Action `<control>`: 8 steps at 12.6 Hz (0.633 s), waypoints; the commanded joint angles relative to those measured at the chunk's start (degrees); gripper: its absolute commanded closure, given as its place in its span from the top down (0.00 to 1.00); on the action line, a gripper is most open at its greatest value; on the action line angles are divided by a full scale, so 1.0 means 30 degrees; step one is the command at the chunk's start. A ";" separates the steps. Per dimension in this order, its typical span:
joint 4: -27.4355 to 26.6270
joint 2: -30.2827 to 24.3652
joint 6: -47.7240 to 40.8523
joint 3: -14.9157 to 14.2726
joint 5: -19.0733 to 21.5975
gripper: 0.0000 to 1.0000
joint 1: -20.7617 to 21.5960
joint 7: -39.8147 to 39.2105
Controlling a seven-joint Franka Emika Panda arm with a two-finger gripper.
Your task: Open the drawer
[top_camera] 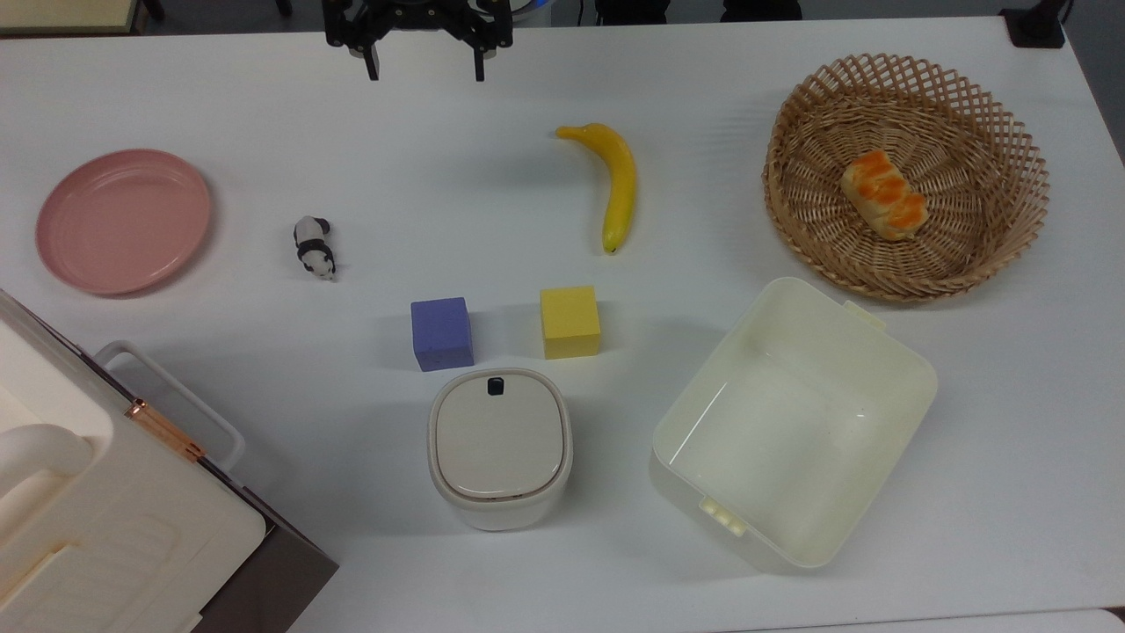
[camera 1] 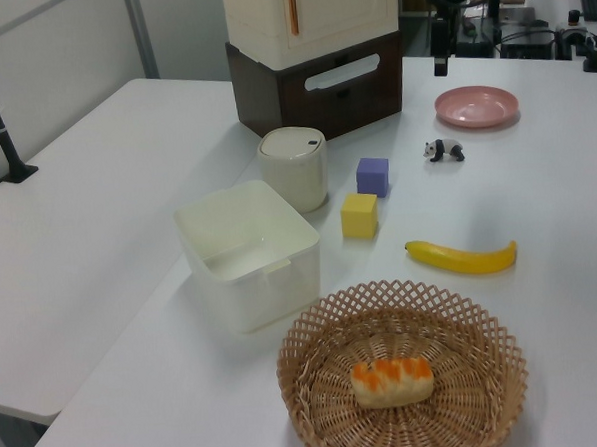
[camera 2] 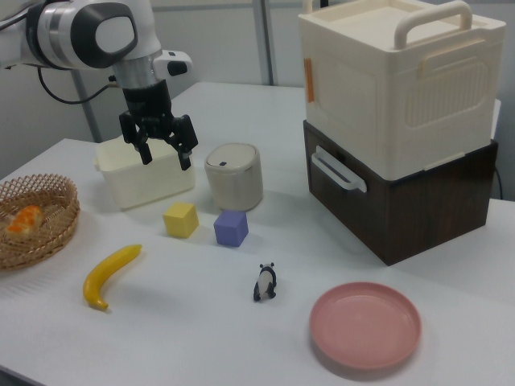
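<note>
**Drawer closed, gripper clear of it**

Top view: the gripper (top_camera: 424, 69) hangs at the table's (top_camera: 562, 97) far edge, fingers spread wide, holding nothing. The drawer (top_camera: 264, 563) occupies the top view's lower-left corner.

Left view: the drawer (camera 1: 322, 97) sits flush, white handle (camera 1: 343, 72) forward, beneath the cream cabinet (camera 1: 313, 17).

Right view: the gripper (camera 2: 166, 154) hangs above the table, well apart from the drawer (camera 2: 378, 201).

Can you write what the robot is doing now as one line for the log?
gripper: open, raised above table | drawer: shut | handle: untouched
</note>
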 commanded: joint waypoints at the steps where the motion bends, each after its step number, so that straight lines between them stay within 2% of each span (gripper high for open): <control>1: 0.0034 -0.0342 -0.1059 -0.0060 -0.0087 1.00 0.0053 0.0224; 8: 0.0092 -0.0342 -0.1090 -0.0060 0.0059 1.00 0.0023 0.0224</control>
